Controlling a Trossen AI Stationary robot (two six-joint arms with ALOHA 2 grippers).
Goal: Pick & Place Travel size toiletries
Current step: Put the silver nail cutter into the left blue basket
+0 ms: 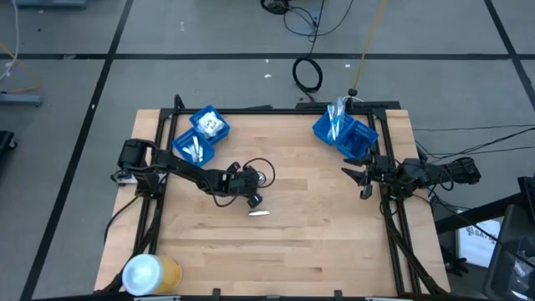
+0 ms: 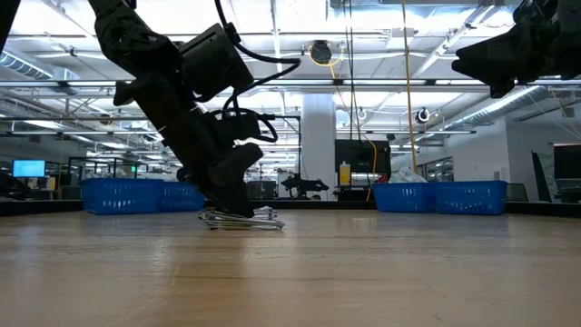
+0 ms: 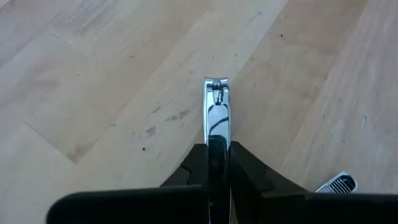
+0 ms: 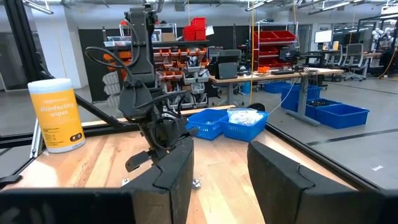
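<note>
- Pale wooden planks are forming the table top, with a grey taped floor around it and an open workshop showing beyond in the low view.
- Left gripper is sitting low over the middle of the table, its dark fingers pinched together on a shiny silver metal nail clipper, which is pointing straight out ahead of the fingertips and lying flat on the wood.
- A second small silver piece is lying on the planks just beside that gripper; from above it is showing as a pale sliver right below the fingers.
- Behind the left gripper, towards its arm's base, two blue plastic bins are standing touching: one is holding thin white sticks, the other small white packets.
- Right gripper is hovering near the table's right edge, well apart from the clipper, its fingers standing partly apart with nothing between them.
- Just beyond the right gripper, two more blue plastic bins are sitting at the far right corner; one is holding pale wrapped items, too small to identify.
- A yellow-and-white wipes canister is lying at the near left corner.
</note>
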